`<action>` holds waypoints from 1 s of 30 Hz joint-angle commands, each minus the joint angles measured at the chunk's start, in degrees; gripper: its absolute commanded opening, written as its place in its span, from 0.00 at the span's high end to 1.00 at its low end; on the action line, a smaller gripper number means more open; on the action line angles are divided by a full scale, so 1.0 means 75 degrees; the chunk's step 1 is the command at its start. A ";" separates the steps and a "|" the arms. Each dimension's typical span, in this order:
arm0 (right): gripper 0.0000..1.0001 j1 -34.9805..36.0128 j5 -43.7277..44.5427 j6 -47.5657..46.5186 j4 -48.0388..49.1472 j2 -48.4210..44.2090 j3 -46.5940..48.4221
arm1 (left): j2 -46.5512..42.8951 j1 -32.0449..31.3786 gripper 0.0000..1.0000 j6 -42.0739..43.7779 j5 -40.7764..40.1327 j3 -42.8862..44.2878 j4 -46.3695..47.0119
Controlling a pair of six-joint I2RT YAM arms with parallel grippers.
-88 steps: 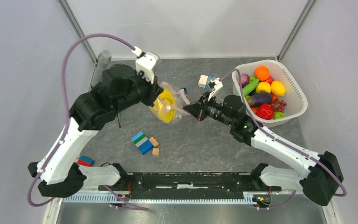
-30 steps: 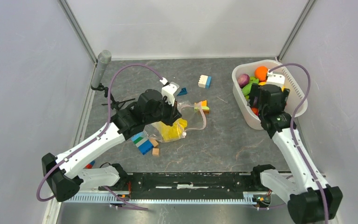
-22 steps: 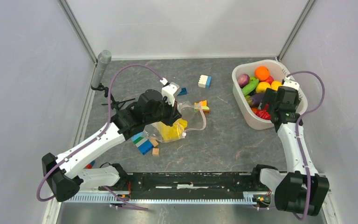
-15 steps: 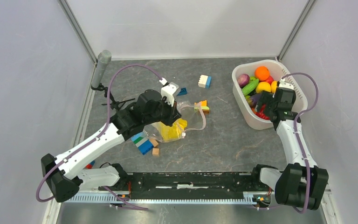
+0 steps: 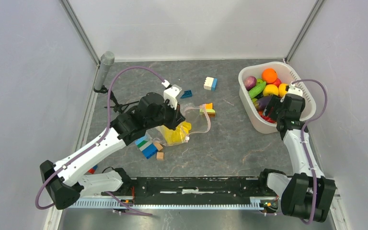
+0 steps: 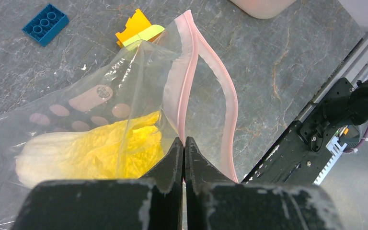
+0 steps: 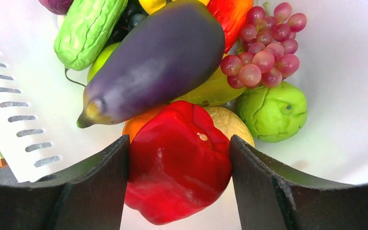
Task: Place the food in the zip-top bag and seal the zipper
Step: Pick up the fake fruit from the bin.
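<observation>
The zip-top bag (image 5: 184, 125) lies at mid-table with its mouth gaping, and a yellow leafy food piece (image 6: 93, 153) is inside it. My left gripper (image 6: 183, 143) is shut on the pink zipper (image 6: 188, 72) at the near lip of the mouth. The rest of the food is piled in the white basket (image 5: 307, 98): a purple eggplant (image 7: 158, 62), red grapes (image 7: 266, 43), a green gourd (image 7: 88, 28) and a red pepper (image 7: 177, 167). My right gripper (image 7: 178, 140) reaches down into the basket, and both its fingers press the sides of the red pepper, which still rests among the other pieces.
Building blocks lie around the bag: a blue-green-white stack (image 5: 146, 146), an orange-yellow one (image 5: 209, 109), a blue one (image 5: 187, 94) and a white-blue one (image 5: 210, 83). A grey cylinder (image 5: 106, 64) stands in the far left corner. The basket wall (image 7: 345, 96) rises close on the right.
My right arm has swung from the bag to the basket and come down over the red pepper, its jaws narrowing onto it. My left arm has pulled the bag nearer and come down.
</observation>
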 commanded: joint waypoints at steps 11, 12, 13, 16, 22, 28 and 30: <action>0.49 -0.0014 -0.0698 0.0066 0.0117 -0.1526 -0.0037 | -0.0124 -0.0005 0.98 -0.0196 0.0168 -0.0052 0.0351; 0.49 -0.0012 -0.0840 0.0064 0.0121 -0.1616 -0.0019 | -0.0119 -0.0005 0.98 -0.0199 0.0168 -0.0047 0.0351; 0.48 -0.0009 -0.0973 0.0057 0.0119 -0.1677 0.0010 | -0.0110 -0.0005 0.98 -0.0200 0.0168 -0.0052 0.0352; 0.49 -0.0010 -0.1398 0.0099 0.0210 -0.1953 0.0075 | -0.0109 -0.0005 0.98 -0.0202 0.0152 -0.0069 0.0352; 0.48 -0.0013 -0.1791 0.0273 0.0337 -0.2399 0.0244 | -0.0072 -0.0005 0.98 -0.0202 0.0154 -0.0040 0.0352; 0.48 -0.0002 -0.3269 0.0587 0.0712 -0.2607 0.0440 | -0.0050 -0.0005 0.98 -0.0218 0.0180 -0.0040 0.0375; 0.48 -0.0006 -0.3801 0.0823 0.0916 -0.2656 0.0453 | -0.0045 -0.0005 0.98 -0.0222 0.0197 -0.0050 0.0386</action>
